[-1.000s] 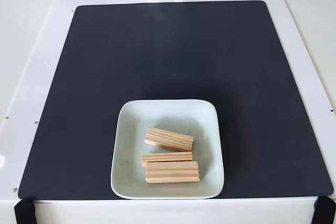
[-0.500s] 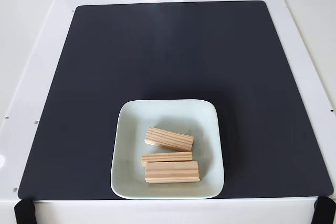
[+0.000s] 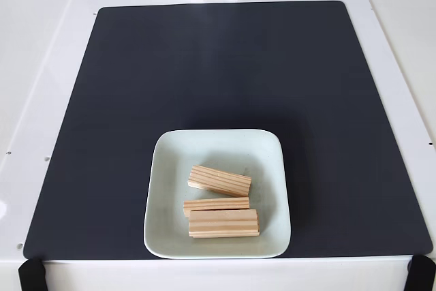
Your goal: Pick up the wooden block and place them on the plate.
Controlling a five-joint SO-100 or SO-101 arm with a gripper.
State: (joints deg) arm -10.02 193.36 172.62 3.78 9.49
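Blocks: three visible on plate (image 3: 170, 168) — top (image 3: 219, 180), middle (image 3: 216, 204), bottom (image 3: 224, 223). Mat (image 3: 225, 66) bare of blocks. Task looks done or nearly. Gripper state: cannot tell.

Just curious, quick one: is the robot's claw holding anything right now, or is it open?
Gripper: cannot be told from this fixed view; all three wooden blocks lie on the plate.

In the fixed view, three wooden blocks (image 3: 219, 180) (image 3: 216, 204) (image 3: 223, 223) are pale tan with darker lengthwise stripes. The square plate (image 3: 168, 189) under them is pale mint-white. The mat (image 3: 218, 66) is matte charcoal black, the table (image 3: 41, 52) glossy white, with black straps (image 3: 32, 274) at its near corners.
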